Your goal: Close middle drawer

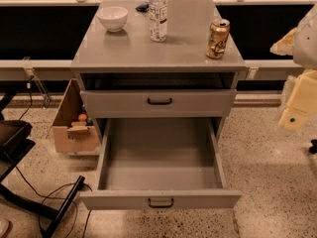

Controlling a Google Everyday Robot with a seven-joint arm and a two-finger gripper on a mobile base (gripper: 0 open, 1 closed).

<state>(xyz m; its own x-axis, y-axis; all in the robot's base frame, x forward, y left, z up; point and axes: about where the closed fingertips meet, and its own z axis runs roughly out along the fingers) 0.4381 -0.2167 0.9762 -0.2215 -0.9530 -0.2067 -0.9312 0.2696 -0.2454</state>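
The middle drawer [161, 200] is pulled far out toward me. It has a low flat grey front, a small black loop handle [161, 203] and a deep, empty grey tray [161, 155]. Above it is the taller-fronted top drawer [158, 102] with a similar black handle, standing slightly out from the grey cabinet. The lowest drawer is hidden under the open one. My gripper [297, 105], cream-coloured, hangs at the right edge of the view. It is to the right of the cabinet higher than the cabinet top and touches nothing.
On the cabinet top [188, 48] stand a white bowl [112, 18], a clear plastic bottle [158, 14], a gold can [218, 38] and a small dark object [142, 6]. An open cardboard box [74, 123] sits on the floor at left. A black chair base and cables [44, 202] lie at lower left.
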